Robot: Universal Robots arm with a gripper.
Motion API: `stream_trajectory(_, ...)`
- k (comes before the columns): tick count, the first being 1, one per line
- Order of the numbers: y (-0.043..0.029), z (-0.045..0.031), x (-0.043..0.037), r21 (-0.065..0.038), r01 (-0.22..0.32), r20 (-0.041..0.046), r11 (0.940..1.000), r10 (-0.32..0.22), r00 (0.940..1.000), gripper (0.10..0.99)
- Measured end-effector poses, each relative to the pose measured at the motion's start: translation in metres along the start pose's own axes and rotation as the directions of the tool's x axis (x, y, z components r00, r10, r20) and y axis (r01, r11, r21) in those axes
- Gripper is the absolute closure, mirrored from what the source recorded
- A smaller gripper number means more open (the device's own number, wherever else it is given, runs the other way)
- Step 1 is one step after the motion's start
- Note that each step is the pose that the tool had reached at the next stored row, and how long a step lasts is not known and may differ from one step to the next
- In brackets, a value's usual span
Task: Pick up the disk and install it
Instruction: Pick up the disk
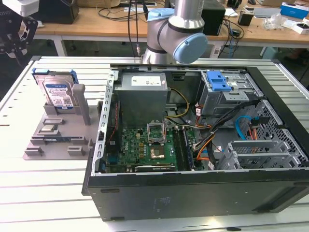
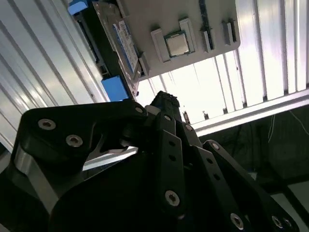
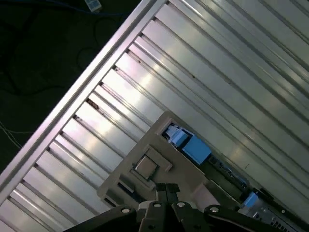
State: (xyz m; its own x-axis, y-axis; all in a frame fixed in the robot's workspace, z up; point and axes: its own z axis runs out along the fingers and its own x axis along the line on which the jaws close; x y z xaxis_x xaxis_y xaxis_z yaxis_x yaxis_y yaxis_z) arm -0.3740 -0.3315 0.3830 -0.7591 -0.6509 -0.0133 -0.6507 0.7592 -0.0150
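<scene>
An opened computer case (image 1: 193,193) lies on its side along the near edge of the slatted worktop (image 1: 48,193), board and cabling bared, as I watch remotely at what I judge is the outset of a disk installation. In the case's far corner, at the exterior view's right, stands a grey drive cage (image 1: 227,99) topped by a blue latch piece (image 1: 219,81). I take this to be where the disk belongs, and I see no disk seated there.

Beside the case, toward the worktop's edge at the exterior view's left, a grey holder (image 1: 58,140) carries a small processor chip (image 1: 49,128) and, at its far end, the disk (image 1: 57,93). The disk stands on edge in a slot, untouched. Its labelled face looks toward the worktop's near edge and leans back a little. I judge its long axis to run up out of the slot, tipped toward the far edge, though the holder hides its foot.

Farther off, above the worktop's far corner on that same side, the gripper (image 3: 167,187) hangs clear of the disk. In the first wrist view it looks drawn narrow and holds nothing. The arm (image 1: 178,29) rises behind the case at the far edge. By my reading, neither the pick-up nor the installation is done.
</scene>
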Motion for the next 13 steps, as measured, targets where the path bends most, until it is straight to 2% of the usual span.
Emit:
stream_trajectory(2, 0.0, 0.0, 0.0, 0.0, 0.035, 0.0005, 0.9994, -0.035, 0.9994, 0.98)
stream_trajectory(4, 0.0, 0.0, 0.0, -0.001, 0.089, 0.0014, 0.996, -0.089, 0.996, 0.98)
stream_trajectory(6, 0.0, 0.0, 0.0, -0.001, 0.116, 0.0018, 0.9932, -0.116, 0.9932, 0.98)
stream_trajectory(8, 0.0, 0.0, 0.0, -0.002, 0.169, 0.0028, 0.9855, -0.169, 0.9855, 0.98)
stream_trajectory(11, 0.0, 0.0, 0.0, -0.003, 0.221, 0.0037, 0.9752, -0.221, 0.9752, 0.98)
stream_trajectory(12, 0.0, 0.0, 0.0, -0.003, 0.272, 0.0047, 0.9623, -0.272, 0.9623, 0.98)
stream_trajectory(13, 0.0, 0.0, 0.0, -0.003, 0.29, 0.005, 0.957, -0.29, 0.957, 0.98)
